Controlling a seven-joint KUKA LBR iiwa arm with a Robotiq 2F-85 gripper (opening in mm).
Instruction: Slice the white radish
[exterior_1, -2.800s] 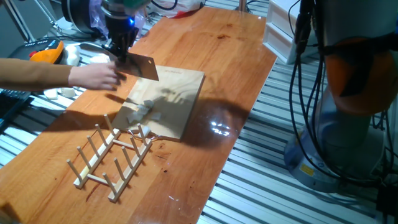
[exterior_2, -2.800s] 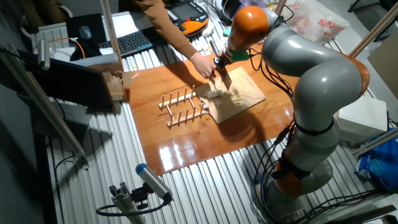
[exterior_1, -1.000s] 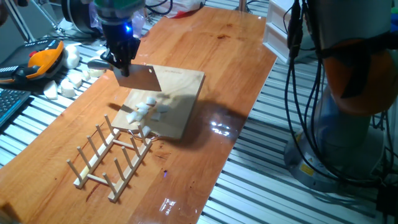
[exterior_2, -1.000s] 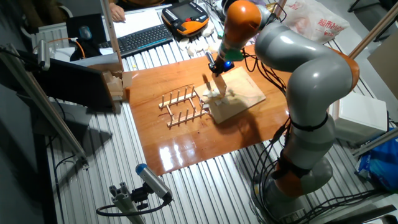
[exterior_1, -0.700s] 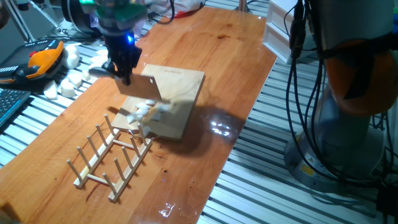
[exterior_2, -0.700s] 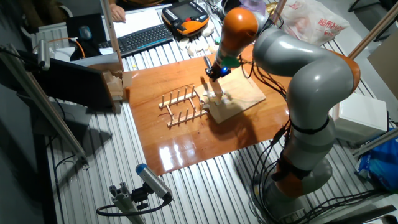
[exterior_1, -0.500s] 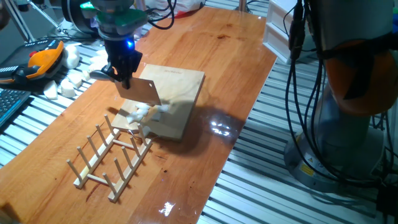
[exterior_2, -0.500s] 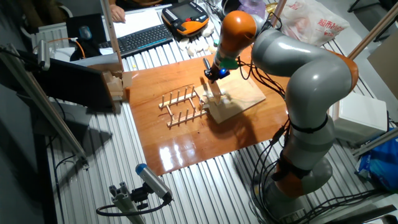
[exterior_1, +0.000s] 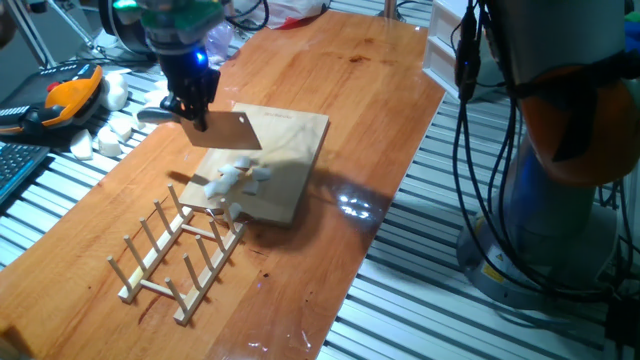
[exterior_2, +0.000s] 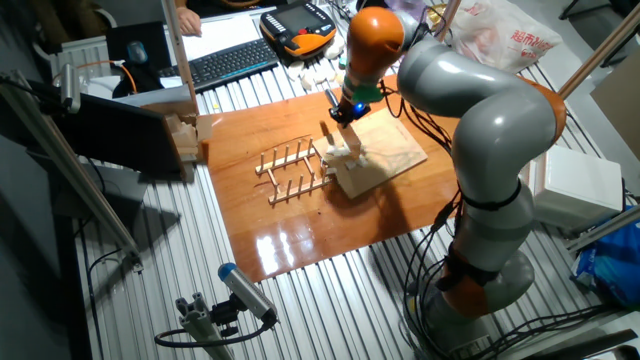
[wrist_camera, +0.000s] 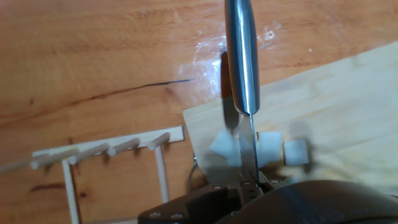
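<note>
Left of centre in one fixed view, the white radish (exterior_1: 238, 179) lies in light, brittle pieces on the cutting board (exterior_1: 285, 150), best pinned on top by the knife (exterior_1: 222, 129) the tool (exterior_1: 190, 108) pinches.

Almost nothing could be read. The plainest lettering stood on the white plastic bag (exterior_2: 503, 38) at the far edge of the other fixed view: a line of red print (too small and blurred to make out a single character). The keyboard (exterior_2: 222, 64) and the orange-edged handheld controller (exterior_2: 302, 25) beside it showed keys and a dark screen, but no legible marks.
</note>
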